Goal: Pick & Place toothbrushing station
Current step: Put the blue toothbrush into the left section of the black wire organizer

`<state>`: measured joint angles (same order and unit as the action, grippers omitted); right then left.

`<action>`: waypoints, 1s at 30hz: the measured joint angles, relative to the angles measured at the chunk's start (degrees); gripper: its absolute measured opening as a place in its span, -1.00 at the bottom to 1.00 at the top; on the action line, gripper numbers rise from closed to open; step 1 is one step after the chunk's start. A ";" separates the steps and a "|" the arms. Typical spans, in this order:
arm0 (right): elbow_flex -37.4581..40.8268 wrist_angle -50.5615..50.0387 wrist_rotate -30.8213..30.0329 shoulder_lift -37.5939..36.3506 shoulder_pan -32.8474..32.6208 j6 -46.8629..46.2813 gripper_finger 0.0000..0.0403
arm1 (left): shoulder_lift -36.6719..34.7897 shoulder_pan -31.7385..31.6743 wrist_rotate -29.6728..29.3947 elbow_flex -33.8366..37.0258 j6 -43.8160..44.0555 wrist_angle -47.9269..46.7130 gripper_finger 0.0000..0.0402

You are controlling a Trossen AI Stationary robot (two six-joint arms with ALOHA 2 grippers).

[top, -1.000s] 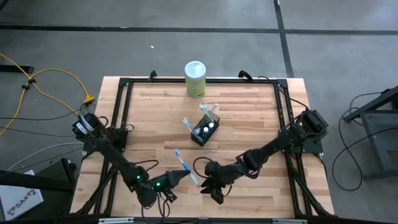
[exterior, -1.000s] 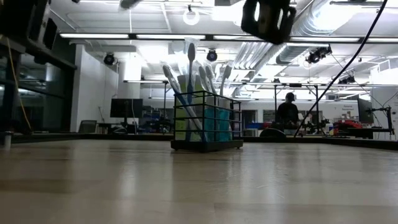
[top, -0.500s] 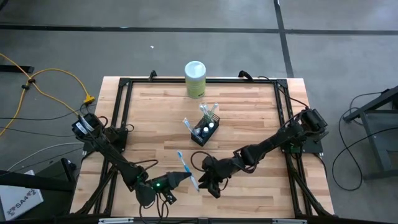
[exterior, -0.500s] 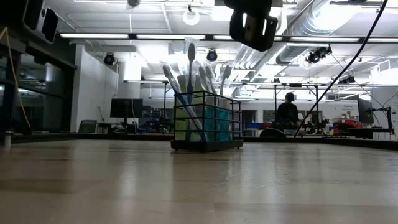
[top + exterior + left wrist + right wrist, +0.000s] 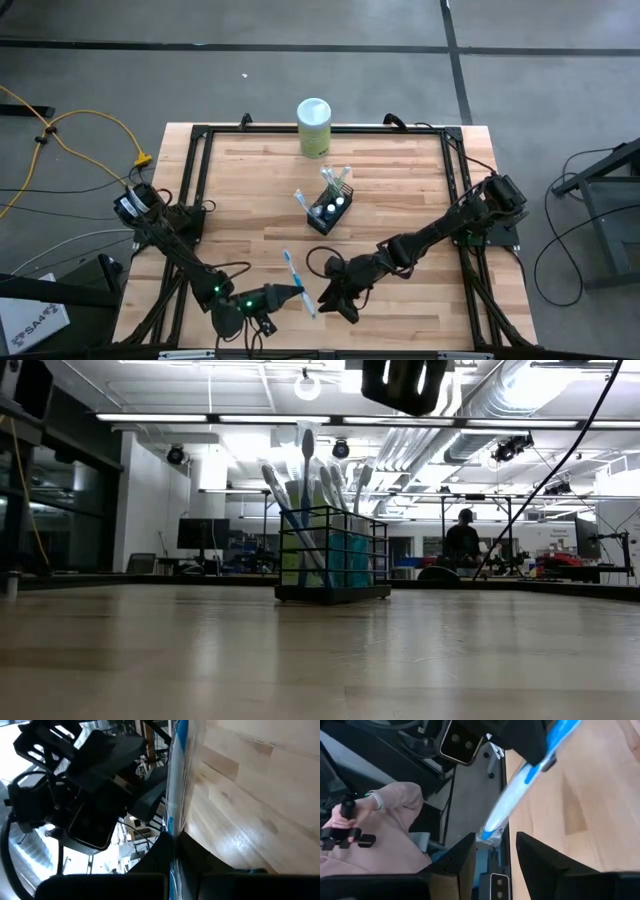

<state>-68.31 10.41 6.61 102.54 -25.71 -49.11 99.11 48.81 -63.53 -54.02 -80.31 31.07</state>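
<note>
The black wire-mesh holder (image 5: pixel 330 208) stands on its base at the table's middle with several toothbrushes and two teal tubes in it; it also shows in the low view (image 5: pixel 333 560). My left gripper (image 5: pixel 289 293) is shut on one white-and-blue toothbrush (image 5: pixel 297 283) near the near edge. My right gripper (image 5: pixel 325 299) is open just right of it. In the right wrist view the toothbrush's near end (image 5: pixel 492 829) stands between the two open fingers (image 5: pixel 462 857); I cannot tell whether they touch it. My left gripper pinches the toothbrush's shaft (image 5: pixel 173 851) between its two fingers, somewhat nearer its near end. The fingers come level from the table's left and lie across the shaft. The toothbrush runs from far-left to near-right and looks lifted clear of the table.
A pale green canister with a white lid (image 5: pixel 314 126) stands at the far edge. A black frame (image 5: pixel 190 190) runs round the tabletop. A person's hand in a pink sleeve (image 5: pixel 365 810) holds a controller beyond the near edge.
My left gripper has carried the toothbrush a little toward the table's near edge. My right gripper has barely moved and is still by the toothbrush's near end. The holder has stayed where it was.
</note>
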 joint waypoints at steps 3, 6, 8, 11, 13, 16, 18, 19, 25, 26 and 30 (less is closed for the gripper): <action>0.00 -0.28 0.00 0.00 0.26 -0.17 -0.34 | 0.00 -0.06 -0.04 0.00 -1.56 0.05 -0.98; 0.00 -0.21 -0.28 0.00 0.33 -0.17 -0.34 | 0.00 -1.09 0.16 0.00 -2.43 0.11 -0.98; 0.00 -0.26 -0.28 0.00 0.37 -0.20 -0.34 | 0.00 -1.91 0.46 0.00 -2.45 0.14 -0.98; 0.00 -0.37 -0.48 0.00 0.37 -0.39 -0.34 | 0.00 -3.05 1.29 0.00 -2.49 0.24 -0.98; 0.00 -0.48 -0.46 0.00 0.37 -0.39 -0.34 | 0.00 -3.47 1.69 0.00 -2.52 0.51 -0.98; 0.00 -0.42 -0.45 0.00 0.37 -0.39 -0.34 | 0.00 -3.74 3.40 0.00 -3.22 2.08 -0.98; 0.00 -0.30 -0.43 0.00 0.37 -0.39 -0.34 | 0.00 -3.76 4.01 0.00 -5.07 3.13 -0.98; 0.00 -0.30 -0.44 0.00 0.37 -0.38 -0.34 | 0.00 -3.76 4.32 0.00 -5.61 4.07 -0.98; 0.00 -0.30 -0.53 0.00 0.68 -0.20 -0.34 | -0.04 -4.78 6.80 0.00 -6.87 5.43 -0.98; 0.00 -0.28 -0.53 0.00 0.84 -0.10 -0.34 | -0.04 -5.10 7.43 0.00 -7.01 5.50 -0.98; 0.00 -0.28 -0.59 0.00 1.05 0.75 -0.34 | -0.04 -6.38 8.17 0.00 -6.94 6.12 -0.98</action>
<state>-68.31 10.13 6.02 102.54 -24.67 -48.36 99.07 42.44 -55.35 -54.02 -87.25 37.19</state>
